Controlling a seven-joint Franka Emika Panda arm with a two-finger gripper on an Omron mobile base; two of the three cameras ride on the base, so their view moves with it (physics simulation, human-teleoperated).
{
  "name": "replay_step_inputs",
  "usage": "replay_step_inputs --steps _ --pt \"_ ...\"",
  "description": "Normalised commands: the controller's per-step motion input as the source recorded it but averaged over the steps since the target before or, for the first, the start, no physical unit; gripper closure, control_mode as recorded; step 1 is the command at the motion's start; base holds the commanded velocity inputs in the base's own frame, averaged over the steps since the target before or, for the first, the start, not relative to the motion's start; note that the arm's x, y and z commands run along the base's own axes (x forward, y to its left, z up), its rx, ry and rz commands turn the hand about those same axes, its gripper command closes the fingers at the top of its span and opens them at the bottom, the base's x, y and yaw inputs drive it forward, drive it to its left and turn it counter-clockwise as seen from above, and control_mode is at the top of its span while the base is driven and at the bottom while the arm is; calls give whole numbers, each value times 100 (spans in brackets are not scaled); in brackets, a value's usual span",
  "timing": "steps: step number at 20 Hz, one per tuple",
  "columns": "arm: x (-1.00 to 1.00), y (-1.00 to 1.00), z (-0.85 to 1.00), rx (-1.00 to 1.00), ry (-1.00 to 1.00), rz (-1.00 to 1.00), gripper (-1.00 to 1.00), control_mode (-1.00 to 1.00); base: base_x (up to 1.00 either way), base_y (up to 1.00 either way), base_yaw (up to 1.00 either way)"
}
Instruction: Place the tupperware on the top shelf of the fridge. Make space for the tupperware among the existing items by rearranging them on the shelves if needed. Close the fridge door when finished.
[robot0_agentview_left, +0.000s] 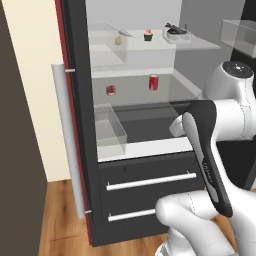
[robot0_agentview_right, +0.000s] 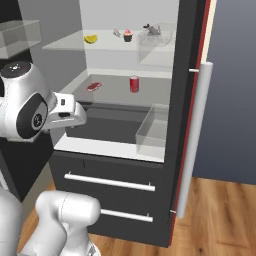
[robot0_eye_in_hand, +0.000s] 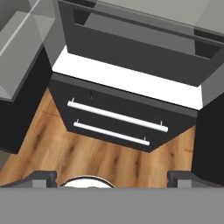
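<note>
The fridge (robot0_agentview_left: 80, 100) stands open. On its top shelf (robot0_agentview_left: 200, 45) the white tupperware (robot0_agentview_left: 176, 34) with dark food sits at the right end. To its left are a cupcake (robot0_agentview_left: 148, 35) and a small yellowish item (robot0_agentview_left: 118, 40). The right base view shows the tupperware (robot0_agentview_right: 152, 29), the cupcake (robot0_agentview_right: 128, 35) and a yellow item (robot0_agentview_right: 90, 38) on that shelf (robot0_agentview_right: 65, 46). My gripper (robot0_agentview_left: 176, 127) (robot0_agentview_right: 70, 117) hangs low in front of the fridge, well below the top shelf. In the hand view my gripper (robot0_eye_in_hand: 113, 177) points down, open and empty.
A red can (robot0_agentview_left: 153, 82) and a flat red item (robot0_agentview_left: 110, 90) lie on the second shelf. Clear door bins (robot0_agentview_left: 107, 127) (robot0_agentview_right: 152, 132) jut from the open doors. Two drawers with silver handles (robot0_eye_in_hand: 116, 116) sit below, above a wood floor (robot0_eye_in_hand: 87, 157).
</note>
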Motion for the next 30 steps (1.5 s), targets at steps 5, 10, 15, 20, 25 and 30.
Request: replay_step_inputs --steps 5,10,15,20,25,30 --pt "0 0 0 0 0 0 -100 -100 0 0 0" --pt "-3 0 0 0 0 0 -100 -100 0 0 0" --pt "-54 24 -3 -7 -16 11 -100 -100 0 0 0" --pt "-35 86 -15 -19 -29 13 -100 -100 0 0 0" --pt "-17 100 -13 -24 -7 14 -100 -100 0 0 0" --pt "-1 100 -14 -25 0 11 -100 -100 0 0 0"
